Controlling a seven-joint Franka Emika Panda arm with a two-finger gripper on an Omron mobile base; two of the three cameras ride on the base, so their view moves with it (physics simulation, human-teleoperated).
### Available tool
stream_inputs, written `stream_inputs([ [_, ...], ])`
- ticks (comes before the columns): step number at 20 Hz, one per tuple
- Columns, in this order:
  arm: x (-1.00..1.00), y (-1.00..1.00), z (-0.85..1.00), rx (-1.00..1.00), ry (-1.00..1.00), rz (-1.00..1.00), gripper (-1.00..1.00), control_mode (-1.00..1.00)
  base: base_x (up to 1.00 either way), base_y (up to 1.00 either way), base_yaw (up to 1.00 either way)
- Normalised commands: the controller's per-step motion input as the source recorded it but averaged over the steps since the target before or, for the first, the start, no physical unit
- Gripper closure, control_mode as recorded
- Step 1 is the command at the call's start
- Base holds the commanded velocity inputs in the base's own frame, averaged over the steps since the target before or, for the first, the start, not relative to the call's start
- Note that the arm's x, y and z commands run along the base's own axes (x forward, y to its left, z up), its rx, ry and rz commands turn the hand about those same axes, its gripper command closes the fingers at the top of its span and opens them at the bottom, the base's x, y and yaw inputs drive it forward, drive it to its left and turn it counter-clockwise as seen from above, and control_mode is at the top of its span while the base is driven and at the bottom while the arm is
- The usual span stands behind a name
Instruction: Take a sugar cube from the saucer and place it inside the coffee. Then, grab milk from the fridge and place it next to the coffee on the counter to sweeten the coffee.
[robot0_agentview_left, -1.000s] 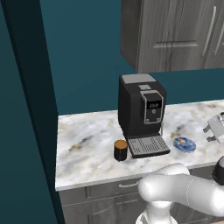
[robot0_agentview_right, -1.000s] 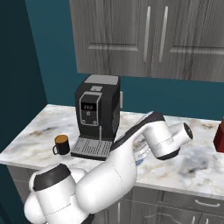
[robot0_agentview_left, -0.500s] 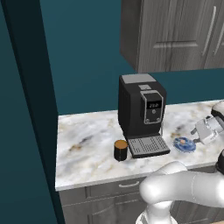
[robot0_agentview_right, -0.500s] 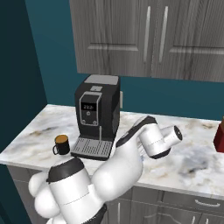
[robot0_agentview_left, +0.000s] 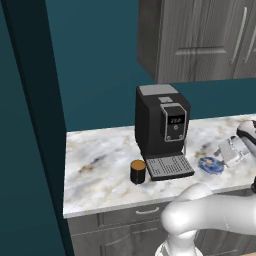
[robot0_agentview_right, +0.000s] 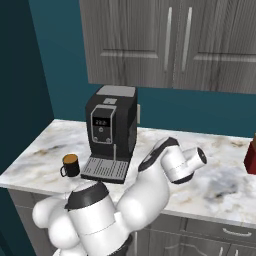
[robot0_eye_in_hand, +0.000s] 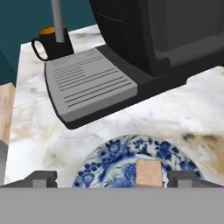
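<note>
1. The gripper (robot0_eye_in_hand: 103, 178) hangs over the saucer (robot0_eye_in_hand: 109, 164), jaws spread wide, empty; the sugar cube (robot0_eye_in_hand: 149, 173) lies between them, ungrasped.
2. Beyond the saucer, past the coffee machine (robot0_eye_in_hand: 144, 35), the coffee (robot0_eye_in_hand: 53, 41) awaits sugar.
3. Fetching the milk remains.

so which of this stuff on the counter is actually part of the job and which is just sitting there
Part of the job:
- saucer, blue patterned
- sugar cube lying on it
- coffee, left of the machine's tray
- counter
- pincer, low over the saucer

Just sitting there:
- coffee machine
- red bottle, at the right edge
- wall cabinets
</note>
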Motion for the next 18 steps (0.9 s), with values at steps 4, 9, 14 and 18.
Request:
stream_inputs([
  [4,0.26,0.09,-0.20,-0.02,0.00,0.00,-1.00,-1.00,0.00,0.00,0.00],
  [9,0.21,0.05,-0.23,-0.04,0.00,0.00,-1.00,-1.00,0.00,0.00,0.00],
  [14,0.16,0.00,-0.25,-0.05,0.00,0.00,-1.00,-1.00,0.00,0.00,0.00],
  [18,0.09,0.00,-0.20,-0.03,0.00,0.00,-1.00,-1.00,0.00,0.00,0.00],
])
